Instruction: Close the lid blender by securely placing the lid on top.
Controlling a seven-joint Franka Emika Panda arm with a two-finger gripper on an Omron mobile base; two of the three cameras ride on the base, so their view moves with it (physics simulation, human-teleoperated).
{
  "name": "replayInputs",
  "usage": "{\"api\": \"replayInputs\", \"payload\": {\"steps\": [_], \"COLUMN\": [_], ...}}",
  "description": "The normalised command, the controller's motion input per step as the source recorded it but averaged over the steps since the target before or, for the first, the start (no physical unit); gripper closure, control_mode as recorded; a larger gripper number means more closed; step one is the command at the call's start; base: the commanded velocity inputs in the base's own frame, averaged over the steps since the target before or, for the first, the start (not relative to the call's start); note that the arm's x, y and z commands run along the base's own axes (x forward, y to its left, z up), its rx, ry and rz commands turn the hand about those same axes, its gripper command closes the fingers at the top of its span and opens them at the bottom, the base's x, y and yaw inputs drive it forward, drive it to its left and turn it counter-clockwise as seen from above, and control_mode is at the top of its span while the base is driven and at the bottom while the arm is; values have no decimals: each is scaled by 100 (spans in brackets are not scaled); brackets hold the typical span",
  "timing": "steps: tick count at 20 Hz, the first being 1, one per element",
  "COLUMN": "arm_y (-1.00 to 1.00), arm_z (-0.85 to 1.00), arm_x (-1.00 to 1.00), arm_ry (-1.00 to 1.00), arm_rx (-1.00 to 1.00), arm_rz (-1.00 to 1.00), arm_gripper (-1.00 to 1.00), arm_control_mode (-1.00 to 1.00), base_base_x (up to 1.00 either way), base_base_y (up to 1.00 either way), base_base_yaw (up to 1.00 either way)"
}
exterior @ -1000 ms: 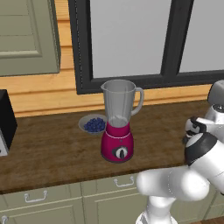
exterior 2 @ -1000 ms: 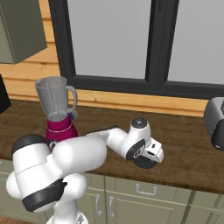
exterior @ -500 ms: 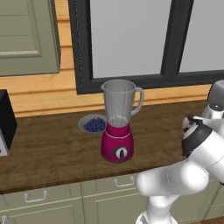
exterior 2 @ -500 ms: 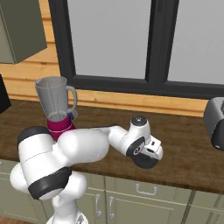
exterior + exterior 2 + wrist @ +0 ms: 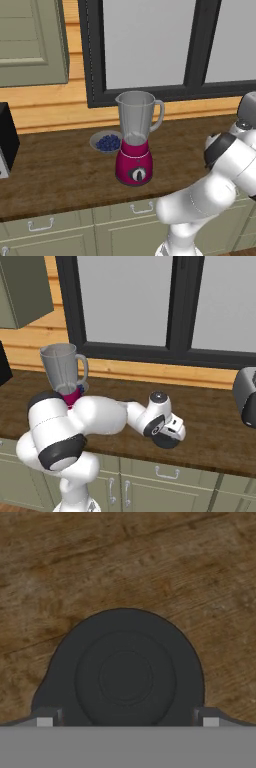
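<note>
Black lid [image 5: 125, 677]; magenta-based grey blender [image 5: 135, 142]; brown wood-grain counter [image 5: 125, 557].

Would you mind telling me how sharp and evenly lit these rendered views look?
Hand view: the lid on the wooden counter looks soft, dark and low in contrast. Left base view: flat, even light, the blender crisp. Right base view: equally even, no glare on the window.
</note>
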Motion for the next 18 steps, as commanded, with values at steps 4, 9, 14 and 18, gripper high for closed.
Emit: {"api": "replayInputs", "payload": {"steps": [4, 9, 14, 18], "arm_y": [0, 0, -6, -12], "arm_z": [-22, -17, -12, -9], "arm_x": [11, 12, 12, 13], "arm_ry": [0, 0, 0, 0], "arm_rx": [0, 0, 1, 2], "arm_rz": [0, 0, 0, 0], "arm_gripper": [-100, -100, -100, -100], "arm_control_mode": [-100, -100, -100, -100], "base_base_x": [0, 0, 0, 0], "base_base_y": [0, 0, 0, 0], "base_base_yaw": [0, 0, 0, 0]}}
